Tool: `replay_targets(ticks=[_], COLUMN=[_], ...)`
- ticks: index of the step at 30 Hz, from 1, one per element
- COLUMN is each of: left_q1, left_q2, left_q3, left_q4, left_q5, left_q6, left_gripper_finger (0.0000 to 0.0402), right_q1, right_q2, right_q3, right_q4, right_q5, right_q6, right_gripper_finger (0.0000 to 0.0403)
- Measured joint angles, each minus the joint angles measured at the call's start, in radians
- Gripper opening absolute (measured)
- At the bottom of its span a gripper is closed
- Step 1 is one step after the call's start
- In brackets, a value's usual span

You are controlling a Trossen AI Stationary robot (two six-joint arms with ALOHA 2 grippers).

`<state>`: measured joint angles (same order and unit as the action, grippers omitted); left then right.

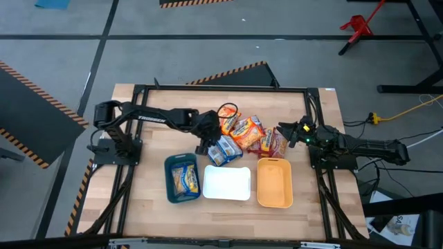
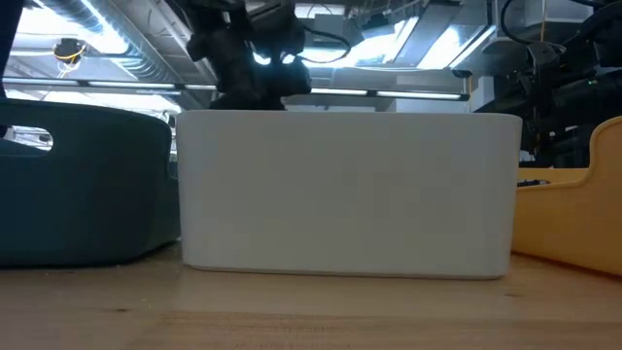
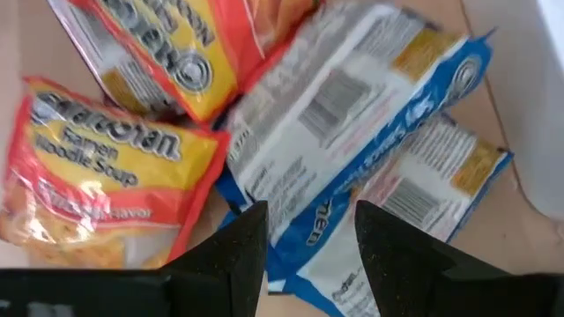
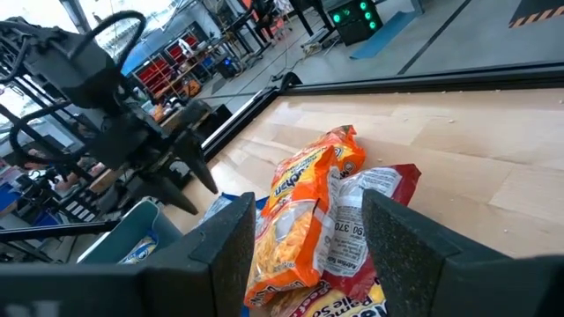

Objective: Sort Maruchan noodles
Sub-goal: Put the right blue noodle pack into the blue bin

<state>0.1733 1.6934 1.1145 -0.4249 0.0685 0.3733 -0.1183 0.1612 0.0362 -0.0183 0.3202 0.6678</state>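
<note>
1. The left gripper point(image 1: 205, 144) hangs over the middle of the desk point(image 1: 152, 207), right above two blue Maruchan packets point(image 1: 223, 150) that lie overlapped, barcode side up.
2. In the left wrist view its two dark fingers point(image 3: 238, 251) stand spread with a clear gap, pinching nothing; the upper blue packet point(image 3: 352, 114) shows between and beyond them, and the second blue packet point(image 3: 432, 180) sticks out from under it.
3. The right gripper point(image 1: 285, 133) is held well up near the right edge of the desk, pointing at the pile from that side.
4. Its fingers point(image 4: 231, 242) are also spread and empty, with an orange packet point(image 4: 304, 207) and two dark red packets point(image 4: 374, 189) just ahead of them.
5. The loose pile lies mid-desk, between the two grippers: orange packets point(image 1: 239, 128) toward the far edge, the two dark red ones point(image 1: 271, 142) at the right end, the blue ones at the left, nearest the trays.
6. Three trays stand in a row along the near side: a teal tray point(image 1: 168, 181), a white tray point(image 1: 226, 183) and an orange tray point(image 1: 274, 183).
7. One blue packet point(image 1: 185, 180) already lies inside the teal tray, noodle picture up.
8. The white and orange trays hold no packets.
9. The low view is filled by the white tray's wall point(image 2: 345, 190), with the teal tray point(image 2: 87, 185) and orange tray point(image 2: 569, 219) on either side of it.
</note>
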Motion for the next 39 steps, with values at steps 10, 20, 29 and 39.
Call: replay_targets(ticks=[10,20,29,39], left_q1=[0.028,0.006,-0.005,-0.013], left_q2=[0.009,0.009,0.050,0.087], left_q3=[0.000,0.000,0.001,-0.001], left_q4=[-0.004,0.004,0.035,0.033], left_q5=[0.004,-0.030,-0.031,-0.115], left_q6=[-0.005,0.003,0.003,-0.050], left_gripper_finger=[0.0197,0.0271,0.0273,0.0240], right_q1=[0.000,0.000,0.000,0.000], right_q2=[0.000,0.000,0.000,0.000], right_q3=[0.000,0.000,0.000,0.000], right_q4=[0.000,0.000,0.000,0.000], right_q5=[0.000,0.000,0.000,0.000], right_q6=[0.000,0.000,-0.001,-0.001], right_gripper_finger=[0.0196,0.0195,0.0195,0.0195])
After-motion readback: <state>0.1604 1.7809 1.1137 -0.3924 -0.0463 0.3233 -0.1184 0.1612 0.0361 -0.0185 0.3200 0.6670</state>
